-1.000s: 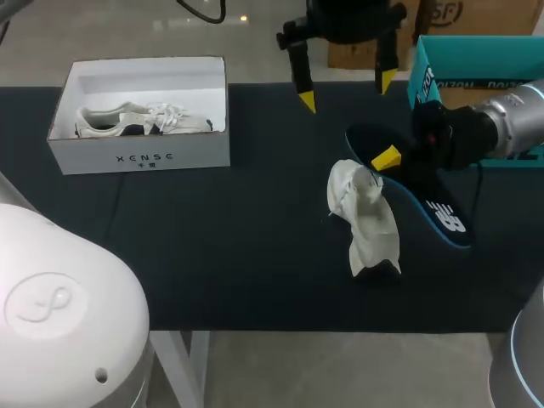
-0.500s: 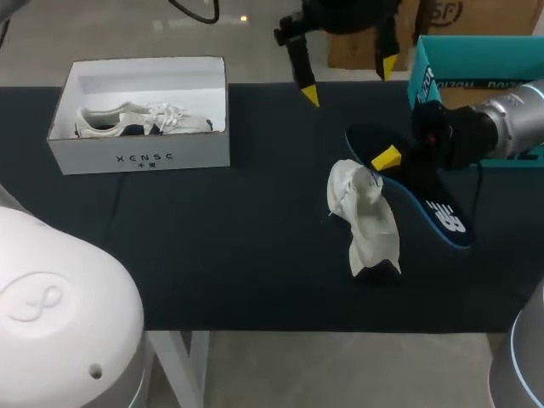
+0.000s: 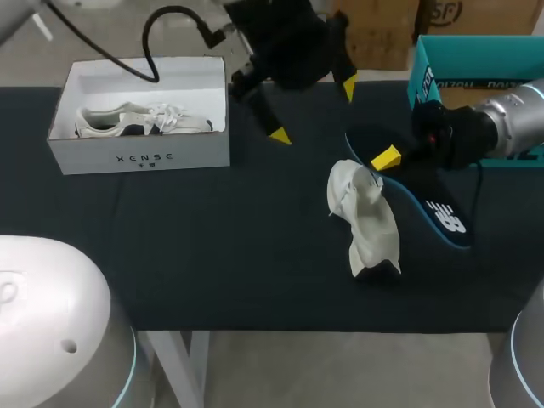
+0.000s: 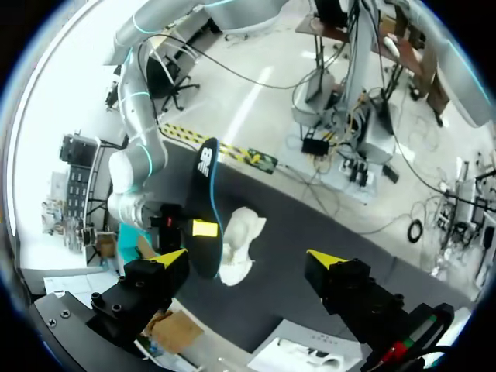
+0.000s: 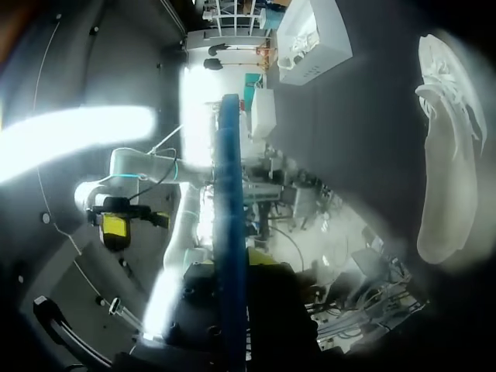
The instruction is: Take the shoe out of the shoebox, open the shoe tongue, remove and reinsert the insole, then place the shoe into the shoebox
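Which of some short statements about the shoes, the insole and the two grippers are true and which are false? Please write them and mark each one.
1. The right gripper is shut on the insole. True.
2. The shoebox is empty. False: a second shoe lies in it.
3. The left gripper is open and holds nothing. True.
4. The insole is inside the shoe on the table. False: it is out of that shoe, held beside it by the right gripper.
5. The shoe on the table lies between the shoebox and the left gripper. False: it lies toward the right arm's side, next to the insole.
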`<state>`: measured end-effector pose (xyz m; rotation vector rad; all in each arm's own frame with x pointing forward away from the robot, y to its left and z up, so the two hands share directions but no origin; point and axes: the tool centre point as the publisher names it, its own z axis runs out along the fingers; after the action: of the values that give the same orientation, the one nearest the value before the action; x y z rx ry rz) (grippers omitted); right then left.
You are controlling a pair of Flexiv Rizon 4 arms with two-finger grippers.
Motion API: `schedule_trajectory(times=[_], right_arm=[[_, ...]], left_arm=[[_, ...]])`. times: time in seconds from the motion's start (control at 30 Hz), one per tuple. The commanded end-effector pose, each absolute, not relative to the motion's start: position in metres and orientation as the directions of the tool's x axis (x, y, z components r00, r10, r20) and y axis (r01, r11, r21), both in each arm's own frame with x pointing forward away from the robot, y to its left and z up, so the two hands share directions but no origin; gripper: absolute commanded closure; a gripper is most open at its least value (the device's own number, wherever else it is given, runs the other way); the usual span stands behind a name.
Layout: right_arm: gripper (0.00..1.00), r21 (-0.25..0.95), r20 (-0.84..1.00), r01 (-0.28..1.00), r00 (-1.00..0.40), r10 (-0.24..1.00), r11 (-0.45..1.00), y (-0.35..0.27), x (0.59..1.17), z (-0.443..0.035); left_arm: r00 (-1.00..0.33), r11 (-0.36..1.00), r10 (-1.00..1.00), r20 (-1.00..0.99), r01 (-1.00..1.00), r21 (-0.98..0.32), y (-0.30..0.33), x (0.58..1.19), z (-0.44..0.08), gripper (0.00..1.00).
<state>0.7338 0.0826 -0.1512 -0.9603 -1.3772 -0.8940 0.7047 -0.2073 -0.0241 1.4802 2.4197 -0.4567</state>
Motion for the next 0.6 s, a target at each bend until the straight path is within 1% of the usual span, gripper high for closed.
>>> schedule_trajectory(times=[0.03, 0.23, 0.37, 0.6], right_arm=[[1.00, -0.027, 0.999, 0.929, 0.012, 0.042, 0.368, 0.083, 0.733, -0.151], [1.00, -0.027, 0.999, 0.929, 0.012, 0.042, 0.368, 0.083, 0.733, -0.151], [1.00, -0.027, 0.999, 0.929, 0.012, 0.042, 0.368, 0.083, 0.733, -0.151], [1.00, -0.027, 0.999, 0.929, 0.012, 0.042, 0.368, 0.083, 0.733, -0.151]], left_arm=[[-0.376, 0.391, 0.555, -0.742, 0.905, -0.167, -0.179, 0.701, -0.042, 0.00], [-0.363, 0.335, 0.526, -0.769, 0.920, -0.205, -0.179, 0.712, -0.038, 0.00], [-0.336, 0.269, 0.471, -0.816, 0.935, -0.231, -0.182, 0.715, -0.037, 0.00], [-0.332, 0.191, 0.415, -0.847, 0.942, -0.275, -0.203, 0.713, -0.051, 0.00]])
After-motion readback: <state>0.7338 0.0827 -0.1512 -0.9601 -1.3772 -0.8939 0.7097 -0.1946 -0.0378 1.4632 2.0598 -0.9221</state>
